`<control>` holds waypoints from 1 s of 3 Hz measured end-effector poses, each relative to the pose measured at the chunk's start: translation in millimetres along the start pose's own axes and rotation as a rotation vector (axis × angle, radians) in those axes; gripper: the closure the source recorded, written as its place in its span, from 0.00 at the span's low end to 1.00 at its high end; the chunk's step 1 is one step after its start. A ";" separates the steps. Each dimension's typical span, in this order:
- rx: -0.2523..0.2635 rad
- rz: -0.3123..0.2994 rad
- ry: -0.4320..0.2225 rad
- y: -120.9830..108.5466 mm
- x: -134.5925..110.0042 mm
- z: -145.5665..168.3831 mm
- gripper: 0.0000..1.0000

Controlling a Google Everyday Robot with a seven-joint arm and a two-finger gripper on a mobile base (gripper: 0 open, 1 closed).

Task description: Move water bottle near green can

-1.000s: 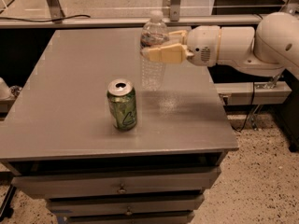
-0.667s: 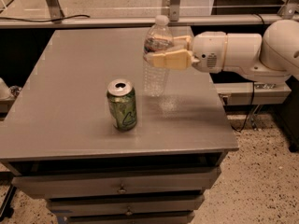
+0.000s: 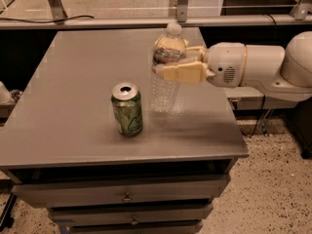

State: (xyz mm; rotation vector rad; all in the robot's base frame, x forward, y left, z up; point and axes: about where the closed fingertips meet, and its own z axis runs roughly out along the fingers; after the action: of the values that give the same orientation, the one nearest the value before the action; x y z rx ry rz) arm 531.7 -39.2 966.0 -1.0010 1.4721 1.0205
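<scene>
The water bottle [image 3: 165, 89] is clear and ribbed with a white cap, and stands upright at the middle of the grey table [image 3: 63, 126]. My gripper [image 3: 173, 62] reaches in from the right on a white arm and is shut on the bottle's upper body, one tan finger in front and one behind. The bottle's base is at or just above the tabletop; I cannot tell which. The green can [image 3: 127, 108] stands upright to the bottle's left and a little nearer the front, a small gap apart from it.
The table has drawers [image 3: 126, 197] below its front edge. A shelf rail with metal posts [image 3: 183, 4] runs behind the table. The white arm [image 3: 263, 67] spans the table's right edge. Speckled floor [image 3: 273, 189] lies to the right.
The gripper has carried the bottle forward and slightly left, closer to the can. The can has not moved.
</scene>
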 end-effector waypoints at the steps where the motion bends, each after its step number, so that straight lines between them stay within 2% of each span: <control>1: -0.020 0.019 0.000 16.4 4.6 -2.0 1.00; 3: -0.064 0.022 0.037 28.0 34.6 -11.5 1.00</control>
State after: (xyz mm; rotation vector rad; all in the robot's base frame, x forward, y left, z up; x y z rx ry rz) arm 497.8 -44.5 935.3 -1.0557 1.4915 1.0759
